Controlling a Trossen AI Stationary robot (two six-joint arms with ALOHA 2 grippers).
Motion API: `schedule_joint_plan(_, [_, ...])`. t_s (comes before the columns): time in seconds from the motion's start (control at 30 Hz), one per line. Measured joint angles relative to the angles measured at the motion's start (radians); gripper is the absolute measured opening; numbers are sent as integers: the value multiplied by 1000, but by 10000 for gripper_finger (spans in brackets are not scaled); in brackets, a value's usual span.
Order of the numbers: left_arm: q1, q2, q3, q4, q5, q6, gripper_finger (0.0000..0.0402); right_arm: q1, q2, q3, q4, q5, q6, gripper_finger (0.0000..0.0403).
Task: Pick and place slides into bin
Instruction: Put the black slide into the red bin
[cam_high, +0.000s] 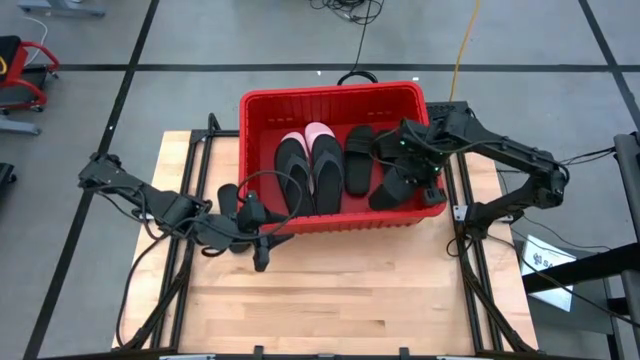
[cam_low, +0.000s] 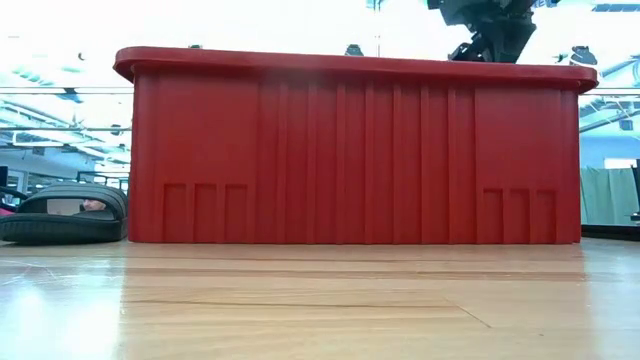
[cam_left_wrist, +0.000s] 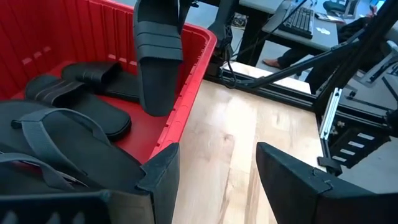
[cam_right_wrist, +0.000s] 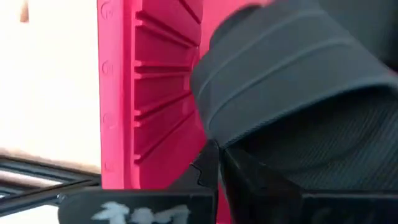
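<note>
The left arm is held well above the pale wooden counter (cam_high: 330, 300), its links folded in a shallow zigzag from the left edge toward the middle. Its left end effector (cam_high: 262, 240) hangs just beside the front-left corner of the large red slotted plastic bin (cam_high: 262, 105), outside the wall, with the two dark fingers (cam_left_wrist: 292, 177) half open and nothing between them. Close by it, a black wide-strap slide (cam_low: 62, 214) rests on the counter against the bin's left wall.

Inside the bin, a black thong flip-flop (cam_high: 293, 172) and another like it lie side by side lengthwise, and a second black slide (cam_high: 359, 158) lies flat just right of them.

The right arm reaches in from the right, elbow bent outward past the bin's rim, wrist dipped over the bin's right half. Its right end effector (cam_high: 412, 172) is pinching a black ribbed-strap slide (cam_high: 392, 188), which hangs tilted above the bin floor near the right wall, heel pointing down, as the left wrist view shows.
</note>
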Motion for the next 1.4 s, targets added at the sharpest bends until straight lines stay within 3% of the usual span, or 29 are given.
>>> schedule_joint_plan(0.33, [0, 0, 0, -5, 1, 9, 205, -2, 20, 0, -2, 220, -98, 0])
schedule_joint_plan(0.77, [0, 0, 0, -7, 6, 13, 205, -32, 164, 0, 2, 532, -242, 0])
schedule_joint_plan(1.17, [0, 1, 0, -6, 10, 18, 205, -29, 171, 0, 73, 707, -426, 0])
schedule_joint_plan(1.4, [0, 1, 0, -6, 10, 18, 205, 17, 144, 0, 40, 722, -444, 0])
